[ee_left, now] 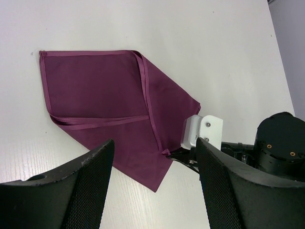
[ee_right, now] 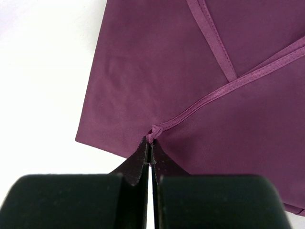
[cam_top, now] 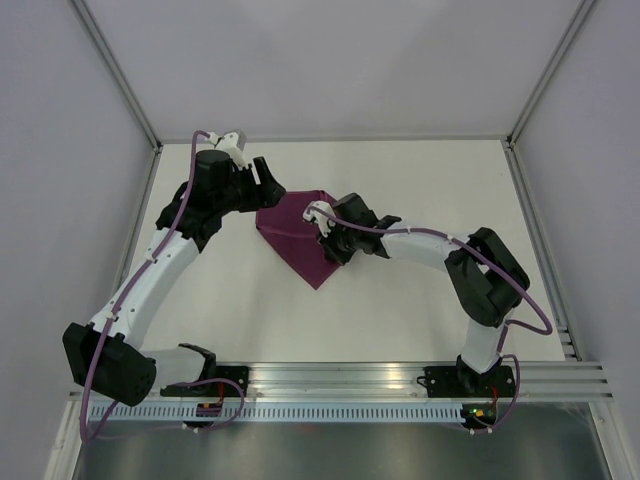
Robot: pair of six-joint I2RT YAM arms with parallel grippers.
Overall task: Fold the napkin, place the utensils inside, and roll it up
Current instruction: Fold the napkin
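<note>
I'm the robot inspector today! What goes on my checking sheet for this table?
Surface: white table, flat and plain.
Job's things: napkin lies flat, partly folded, with flaps overlapping; utensils: nothing seen.
Clutter: nothing seen.
Grippers: left gripper is open near the napkin and holds nothing; right gripper is shut on a hemmed corner of the napkin.
Cables: purple cables run along both arms.
Surroundings: pale walls in a metal frame; metal rail under the arm bases.
</note>
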